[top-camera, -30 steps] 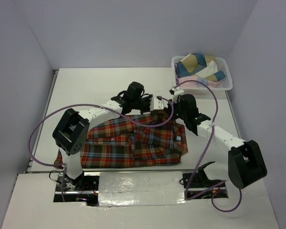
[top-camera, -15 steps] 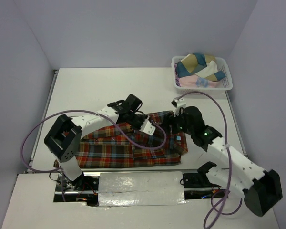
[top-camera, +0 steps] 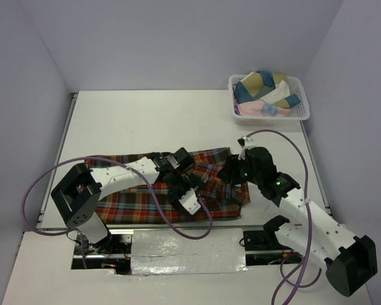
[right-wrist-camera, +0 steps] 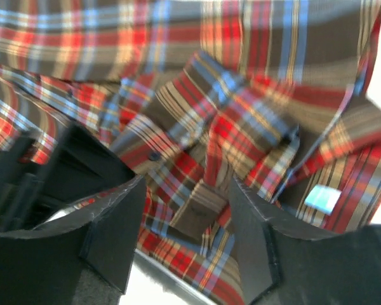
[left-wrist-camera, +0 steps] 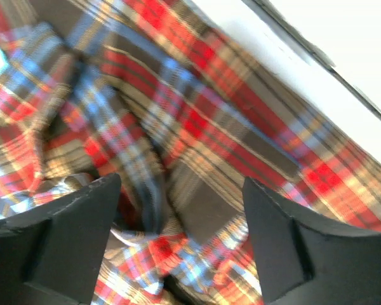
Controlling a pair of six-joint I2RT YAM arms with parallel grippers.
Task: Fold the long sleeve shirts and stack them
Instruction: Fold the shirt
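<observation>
One long sleeve shirt, a red-orange, brown and blue plaid flannel, lies rumpled along the table's near edge. My left gripper hangs over its middle, pointing toward the near edge. In the left wrist view this gripper is open, with only bunched plaid cloth below it. My right gripper hovers over the shirt's right part by the collar. In the right wrist view it is open too, above the button placket, with nothing between the fingers.
A white slotted basket at the far right corner holds folded blue, tan and pink cloth. The white table stretches behind the shirt. Purple cables loop from both arms. The near table edge runs just below the shirt.
Both grippers have let go of the plaid cloth and opened. The left gripper swept from the shirt's far side toward the near edge. The right arm swung nearer.
</observation>
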